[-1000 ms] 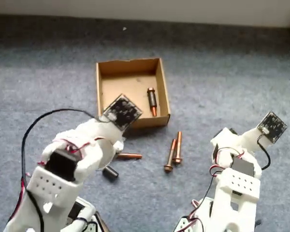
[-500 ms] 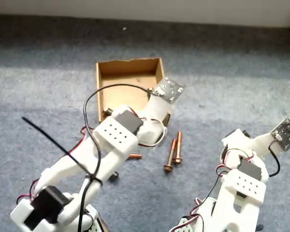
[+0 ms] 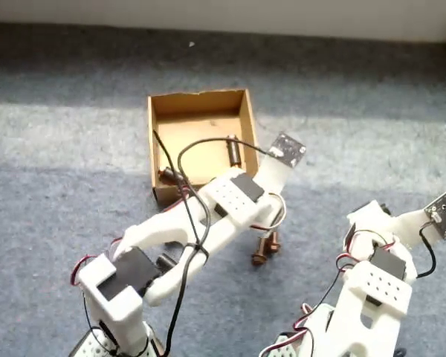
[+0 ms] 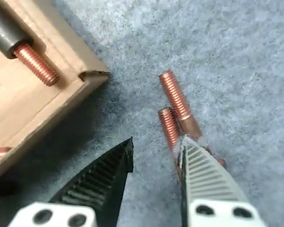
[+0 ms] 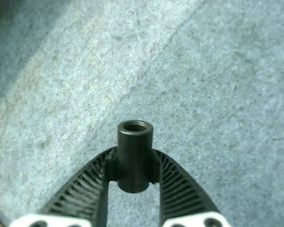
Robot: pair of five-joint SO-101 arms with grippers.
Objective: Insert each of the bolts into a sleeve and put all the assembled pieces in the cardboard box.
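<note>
Copper in colour, the two loose bolts [image 4: 176, 101] lie side by side and touching on the grey-blue carpet [image 3: 357, 126], near a corner of the cardboard box [image 3: 154, 141] but apart from its wall. The left gripper [image 4: 156, 142] hangs directly over them with its jaws about half open and nothing between them. Its pale finger [image 4: 203, 182] covers the head ends of both bolts, though whether it touches them cannot be told. Its dark finger [image 4: 102, 182] stands over bare carpet between the bolts and the box.

From above, the left arm [image 3: 208, 216] stretches from the lower left across the front of the box. Its wrist hides most of the bolts, leaving their heads peeping out at its edge.

Inside the box lie two assembled pieces [image 3: 233, 152], each a dark sleeve with copper thread sticking out of one end. One rests flat on the box floor close to the wall nearest the loose bolts.

The right gripper [image 5: 134, 161] is clenched on a black sleeve [image 5: 135, 139], gripping it around its body. The sleeve's open end points away from the wrist, over bare carpet. The right arm [image 3: 375, 279] stands at the lower right of the high view, well apart from the box and the bolts
</note>
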